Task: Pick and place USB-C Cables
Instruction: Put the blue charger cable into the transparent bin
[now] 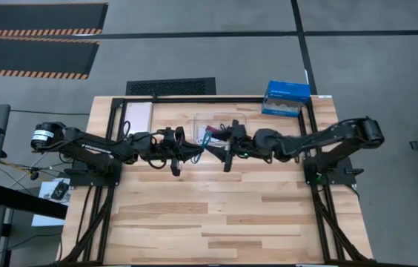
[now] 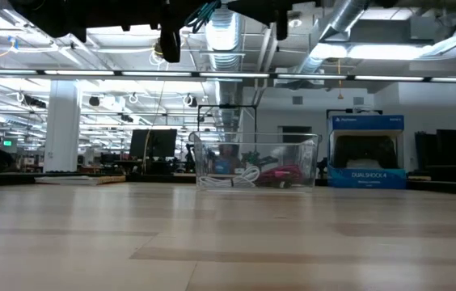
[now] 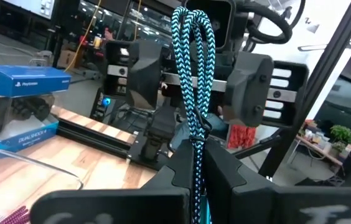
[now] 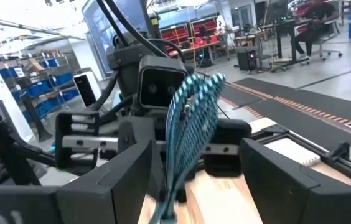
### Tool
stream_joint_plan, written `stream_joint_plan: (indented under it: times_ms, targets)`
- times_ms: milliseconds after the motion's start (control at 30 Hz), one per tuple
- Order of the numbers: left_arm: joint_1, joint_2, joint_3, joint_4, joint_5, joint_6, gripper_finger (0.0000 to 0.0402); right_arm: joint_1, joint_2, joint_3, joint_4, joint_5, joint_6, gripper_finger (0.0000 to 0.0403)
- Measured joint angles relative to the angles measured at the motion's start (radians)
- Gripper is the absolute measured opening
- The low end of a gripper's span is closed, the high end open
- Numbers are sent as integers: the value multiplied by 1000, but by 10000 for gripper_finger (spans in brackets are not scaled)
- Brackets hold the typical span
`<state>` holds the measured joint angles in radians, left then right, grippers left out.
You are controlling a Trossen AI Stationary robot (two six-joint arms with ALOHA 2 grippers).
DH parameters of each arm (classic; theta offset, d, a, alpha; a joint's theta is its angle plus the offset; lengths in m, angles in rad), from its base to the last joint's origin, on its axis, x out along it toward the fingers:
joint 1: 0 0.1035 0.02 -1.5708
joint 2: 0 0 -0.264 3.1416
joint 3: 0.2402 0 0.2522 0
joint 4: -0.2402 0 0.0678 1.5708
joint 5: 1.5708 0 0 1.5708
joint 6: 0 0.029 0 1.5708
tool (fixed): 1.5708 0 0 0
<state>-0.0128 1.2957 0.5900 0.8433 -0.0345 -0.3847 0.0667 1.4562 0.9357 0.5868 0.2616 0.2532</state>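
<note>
Seen from above, 2 dark arms meet over the middle of a pale plank table [image 1: 216, 215], the left gripper [image 1: 196, 151] and right gripper [image 1: 221, 150] nearly tip to tip, a teal cable [image 1: 211, 143] between them just in front of a clear bin [image 1: 224, 119]; a blue box [image 1: 286, 98] sits at the far right corner. At table height, the bin [image 2: 256, 162] holds a white cable [image 2: 244, 176] and a dark red cable [image 2: 280, 173], with the teal cable [image 2: 204, 12] hanging high overhead; the box [image 2: 367, 152] reads "PlayStation" and "DUALSHOCK 4," against an open workshop of ceiling ducts and strip lights. From the left wrist, the teal cable [image 3: 193, 87], braided in a chevron weave and folded into loops, stands upright, clamped between the left fingers [image 3: 231, 171]. From the right wrist, the same cable [image 4: 191, 121] rises between the right fingers [image 4: 132, 168], which stand wide apart and clear of it.
</note>
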Motion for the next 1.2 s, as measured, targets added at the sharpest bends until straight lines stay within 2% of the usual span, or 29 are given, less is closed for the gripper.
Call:
stream_joint_plan:
  times_ms: [300, 433, 567, 767, 833, 1100, 1200]
  targets:
    - [0, 0, 0, 1, 0, 1, 0, -12, 71, 64, -5, -13, 0, 268]
    - [0, 0, 0, 1, 0, 15, 0, -12, 62, 68, -12, -14, 0, 242]
    - [0, 0, 0, 4, -5, 21, 0, -13, 62, 68, -14, -29, 1, 185]
    - [1, 0, 0, -3, -10, 27, 0, -30, 62, 68, -25, -78, 45, 48]
    - [2, 0, 0, -4, -15, 26, 0, -36, 61, 68, -28, -97, 54, 18]
    - [0, 0, 0, -38, -44, 6, 1, -37, 62, 67, -48, -95, 63, 14]
    - [-1, 0, 0, -44, -31, 18, 23, -37, 62, 67, -61, -84, 63, 14]
